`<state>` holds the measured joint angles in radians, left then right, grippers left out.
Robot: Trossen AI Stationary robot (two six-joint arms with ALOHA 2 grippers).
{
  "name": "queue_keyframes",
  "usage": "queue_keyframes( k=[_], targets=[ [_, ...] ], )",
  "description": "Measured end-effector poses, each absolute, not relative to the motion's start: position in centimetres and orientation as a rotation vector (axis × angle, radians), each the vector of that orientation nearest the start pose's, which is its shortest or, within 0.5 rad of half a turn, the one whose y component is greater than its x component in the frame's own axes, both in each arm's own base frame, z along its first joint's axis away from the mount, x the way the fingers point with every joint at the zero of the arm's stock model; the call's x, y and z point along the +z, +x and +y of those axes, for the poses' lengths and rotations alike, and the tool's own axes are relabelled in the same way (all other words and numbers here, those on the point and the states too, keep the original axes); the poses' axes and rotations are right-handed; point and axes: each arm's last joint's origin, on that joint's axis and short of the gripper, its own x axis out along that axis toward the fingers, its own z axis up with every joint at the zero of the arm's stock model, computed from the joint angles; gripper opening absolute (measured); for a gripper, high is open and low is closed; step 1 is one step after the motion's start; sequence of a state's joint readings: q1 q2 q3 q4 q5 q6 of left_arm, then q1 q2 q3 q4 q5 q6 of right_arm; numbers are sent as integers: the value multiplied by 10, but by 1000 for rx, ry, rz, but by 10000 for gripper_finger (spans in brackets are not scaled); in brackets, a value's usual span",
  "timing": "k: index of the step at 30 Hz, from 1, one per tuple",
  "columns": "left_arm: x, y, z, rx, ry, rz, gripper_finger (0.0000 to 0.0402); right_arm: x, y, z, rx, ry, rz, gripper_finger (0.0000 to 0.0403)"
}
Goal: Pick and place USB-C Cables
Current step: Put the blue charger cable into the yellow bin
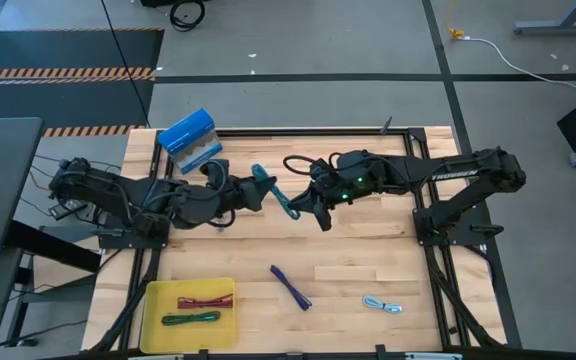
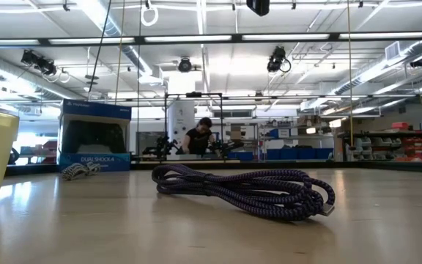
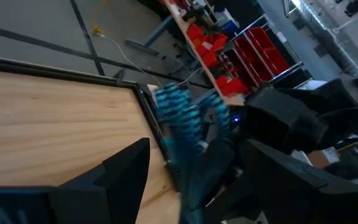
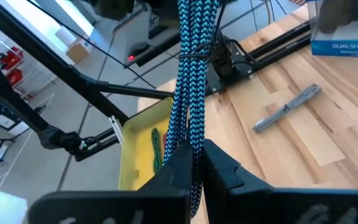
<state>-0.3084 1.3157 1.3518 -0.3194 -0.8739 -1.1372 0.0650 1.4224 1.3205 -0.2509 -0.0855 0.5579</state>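
A: High view: teal cable (image 1: 271, 190) is a short braided bundle, folded into a slim loop, hanging in the air over the middle of the desk (image 1: 368, 270) between the two arms. Right gripper (image 1: 296, 207) has it; left gripper (image 1: 251, 192) sits at the bundle's other end.

B: Finger state?

A: Right wrist view shows the right fingers (image 4: 219, 163) closed tight on the teal cable (image 4: 190, 81), cord running straight out past the tips. Left fingers (image 3: 120, 171) are spread wide in the left wrist view, teal cable (image 3: 182, 134) between them and blurred, so I can't tell if it touches either one.

B: Other cables?

A: Purple cable (image 1: 291, 286) lies diagonal on the desk's near middle; in the low view it's a loose coil (image 2: 244, 191) right up front. Pale blue cable (image 1: 381, 304) lies to its right, well apart. Magenta cable (image 1: 205, 300) and dark green cable (image 1: 190, 319) lie side by side in the yellow tray (image 1: 158, 300) at the near left corner.

B: Anything in the way?

A: Blue DualShock box (image 1: 189, 138) stands at the far left edge, just behind the left arm. A grey cable bundle (image 4: 288, 107) lies on the desk near it in the right wrist view. Person (image 2: 198, 137) far off in the room behind, low view only.
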Motion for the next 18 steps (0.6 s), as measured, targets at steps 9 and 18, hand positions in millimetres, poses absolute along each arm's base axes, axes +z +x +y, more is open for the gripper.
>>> queue_keyframes(
  k=[9,18],
  targets=[
    [402,276,-63,608,-949,-88,203,366,321,24,82,553,392,18],
    [401,277,-66,500,-976,-5,31,366,320,25,124,549,410,44]
  ],
)
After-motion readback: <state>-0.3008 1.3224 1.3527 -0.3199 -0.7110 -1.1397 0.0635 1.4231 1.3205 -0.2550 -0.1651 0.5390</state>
